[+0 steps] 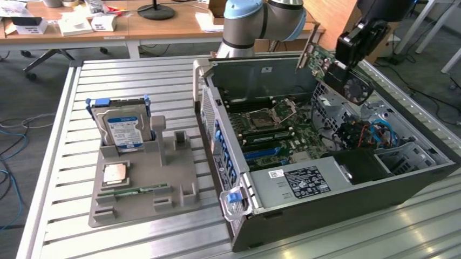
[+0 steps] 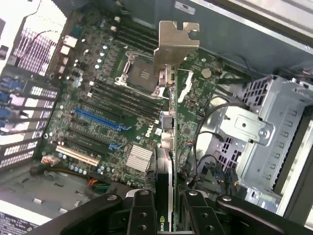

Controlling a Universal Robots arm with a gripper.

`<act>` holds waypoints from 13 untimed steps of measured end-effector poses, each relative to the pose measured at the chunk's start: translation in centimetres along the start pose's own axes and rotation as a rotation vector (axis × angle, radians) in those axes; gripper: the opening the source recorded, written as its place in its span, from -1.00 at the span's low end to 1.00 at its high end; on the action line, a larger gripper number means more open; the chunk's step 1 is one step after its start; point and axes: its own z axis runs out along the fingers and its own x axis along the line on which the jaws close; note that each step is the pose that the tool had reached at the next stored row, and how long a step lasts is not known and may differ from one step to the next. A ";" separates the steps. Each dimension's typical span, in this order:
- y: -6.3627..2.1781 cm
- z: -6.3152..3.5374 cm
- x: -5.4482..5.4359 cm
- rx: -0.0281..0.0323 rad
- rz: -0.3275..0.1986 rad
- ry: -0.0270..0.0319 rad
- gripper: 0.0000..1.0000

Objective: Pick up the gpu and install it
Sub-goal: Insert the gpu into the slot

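Tool [image 2: 165, 210] clamps the gpu [image 2: 167, 125] above the motherboard [image 2: 88, 73]; lower it tilted and you may miss the slot [image 2: 98, 119].

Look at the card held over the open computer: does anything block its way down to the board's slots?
Nothing visible does. The hand grips the card above the open case. The slots on the board lie bare, with nothing across them. Loose cables lie beside the metal drive cage, off to one side.
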 end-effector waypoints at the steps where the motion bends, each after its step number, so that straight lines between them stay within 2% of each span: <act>1: 0.00 0.01 0.0 -0.0005 -0.018 0.0010 -0.47; 13: -0.01 0.11 0.0 -0.0055 -0.235 0.0131 -0.47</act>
